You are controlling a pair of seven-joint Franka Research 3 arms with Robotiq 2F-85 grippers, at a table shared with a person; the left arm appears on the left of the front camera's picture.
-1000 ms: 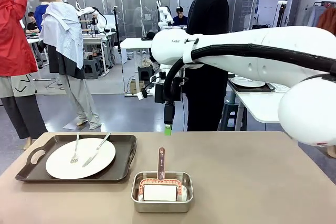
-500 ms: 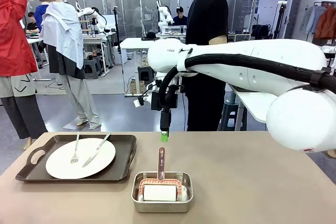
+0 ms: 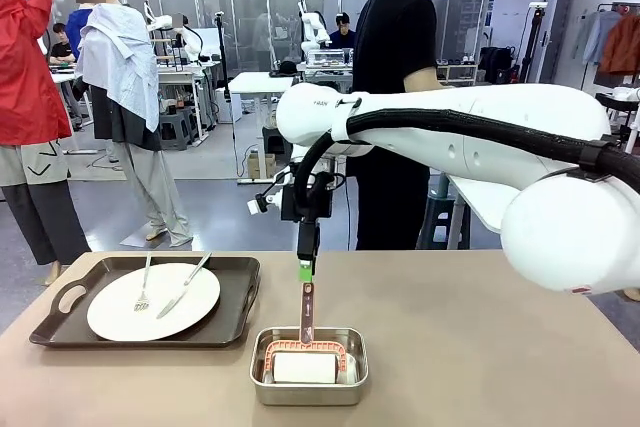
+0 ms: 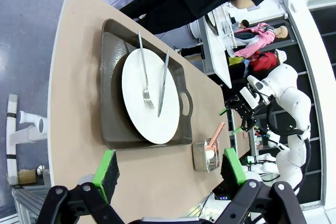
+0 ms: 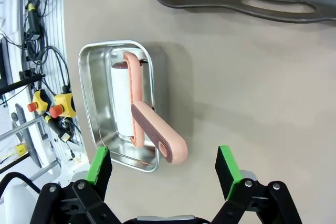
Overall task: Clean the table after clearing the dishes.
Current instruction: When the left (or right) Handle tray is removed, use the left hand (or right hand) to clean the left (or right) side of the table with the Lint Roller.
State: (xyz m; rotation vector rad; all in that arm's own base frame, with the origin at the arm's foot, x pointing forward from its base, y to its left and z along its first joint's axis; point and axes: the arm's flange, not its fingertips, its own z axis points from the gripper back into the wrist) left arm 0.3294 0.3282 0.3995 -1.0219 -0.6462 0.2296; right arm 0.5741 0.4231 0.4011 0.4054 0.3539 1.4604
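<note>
One of the dishes, a round white plate (image 3: pixel 153 301) with a fork and a knife on it, sits on a dark brown tray (image 3: pixel 232 315) at the left of the beige table (image 3: pixel 500 347). The left wrist view looks down on the plate (image 4: pixel 149 95) from above, with my left gripper (image 4: pixel 170 169) open and nothing between its green pads. My right gripper (image 3: pixel 305 270) hangs open directly above the pink roller handle (image 3: pixel 307 312). In the right wrist view the handle (image 5: pixel 157 132) lies just beyond my right gripper (image 5: pixel 164 170), between its spread pads.
A small steel pan (image 3: pixel 262 384) holding the white roller stands at the table's front middle. A person in black (image 3: pixel 395 97) stands at the far edge. The tray's handle end (image 5: pixel 273 4) lies close to the pan.
My right arm has swung left and lowered, bringing its open gripper down to just above the roller handle. The plate, tray and pan have not moved.
</note>
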